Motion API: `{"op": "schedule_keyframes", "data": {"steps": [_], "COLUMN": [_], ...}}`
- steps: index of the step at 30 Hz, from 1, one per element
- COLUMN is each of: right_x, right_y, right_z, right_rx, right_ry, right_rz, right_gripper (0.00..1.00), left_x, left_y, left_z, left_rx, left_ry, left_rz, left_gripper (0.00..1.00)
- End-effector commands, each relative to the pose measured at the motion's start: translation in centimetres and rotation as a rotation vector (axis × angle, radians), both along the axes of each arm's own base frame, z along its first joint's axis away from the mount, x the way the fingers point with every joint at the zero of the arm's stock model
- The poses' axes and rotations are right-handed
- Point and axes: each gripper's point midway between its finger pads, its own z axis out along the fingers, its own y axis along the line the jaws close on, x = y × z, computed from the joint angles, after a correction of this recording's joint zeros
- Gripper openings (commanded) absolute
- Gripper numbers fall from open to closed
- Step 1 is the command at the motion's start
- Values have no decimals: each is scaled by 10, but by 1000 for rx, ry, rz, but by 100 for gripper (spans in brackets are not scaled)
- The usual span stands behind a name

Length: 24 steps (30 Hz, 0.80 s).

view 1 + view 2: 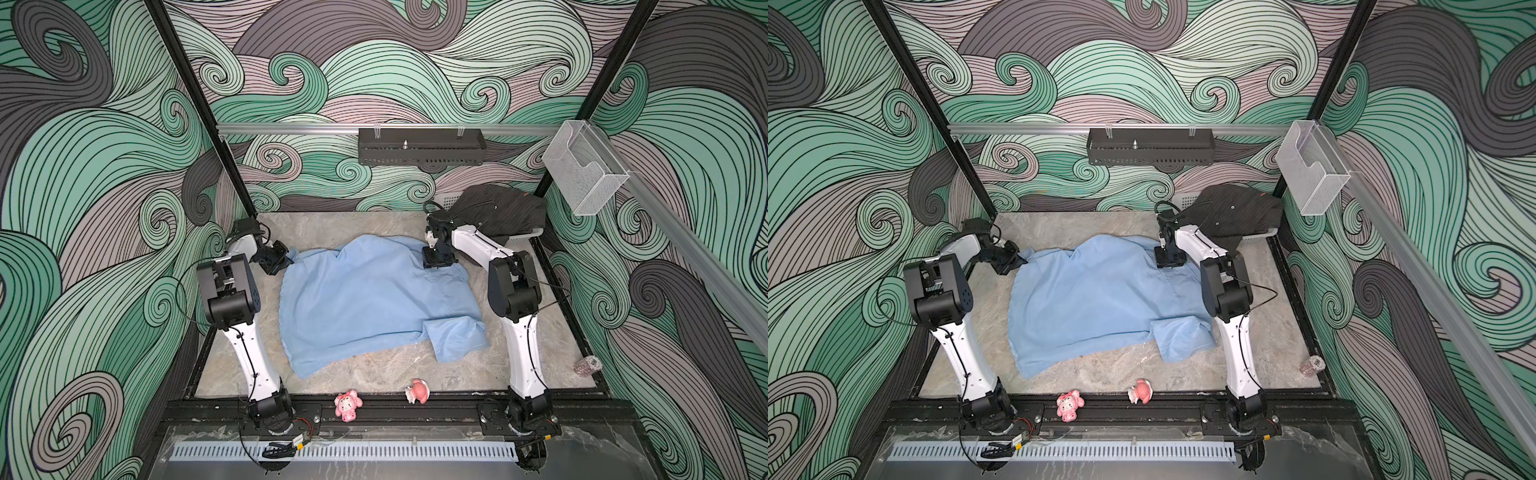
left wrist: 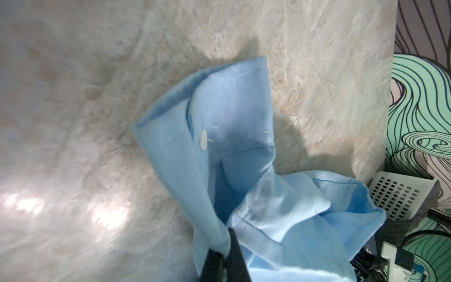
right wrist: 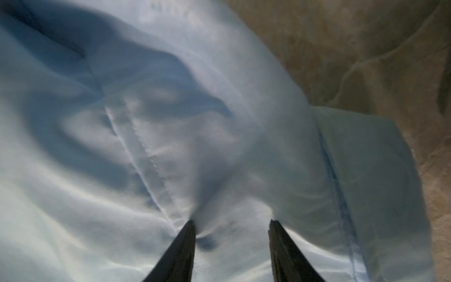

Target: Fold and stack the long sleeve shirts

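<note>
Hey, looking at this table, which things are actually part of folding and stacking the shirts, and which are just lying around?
For the job: light blue shirt spread on the table; dark pinstriped shirt heaped on the white basket.
Just lying about: pink toy; second pink toy; small pinkish cylinder; black tray; clear holder.

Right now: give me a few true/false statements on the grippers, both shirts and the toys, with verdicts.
1. The left gripper is shut on the blue shirt. True.
2. The right gripper is fully closed. False: its jaws stand apart, tips pressed on the blue shirt.
3. The dark shirt lies on a basket at the far right corner. True.
4. The blue shirt is stacked on the dark shirt. False: it lies spread on the table, apart from it.
5. Two pink toys sit at the table's near edge. True.
</note>
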Motion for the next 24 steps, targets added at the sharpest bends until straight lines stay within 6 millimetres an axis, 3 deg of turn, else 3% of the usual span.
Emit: {"op": "schedule_keyframes", "data": {"steps": [1,5,10,18,24], "right_x": [-10,-25,-57,-125,-163], "right_y": [-36,-59,-70,-80,-99], "right_z": [1,-4,-10,-1,26], "right_rx": [-82,-145,-172,-219,-253], "right_ry": [24,46,108,155,115], "right_rz": [-104,-158,-171,-128,-112], "right_gripper": [41,27,13,0,0], "left_x": [-25,-52,-75,-94,-101], "left_y": [52,71,64,20,-22], "left_z": [65,79,62,35,43], "left_rx": [181,250,211,115,136], "left_ry": [-60,-33,88,175,138], "left_rz": [174,235,221,91,-18], "left_gripper": [0,0,0,0,0]}}
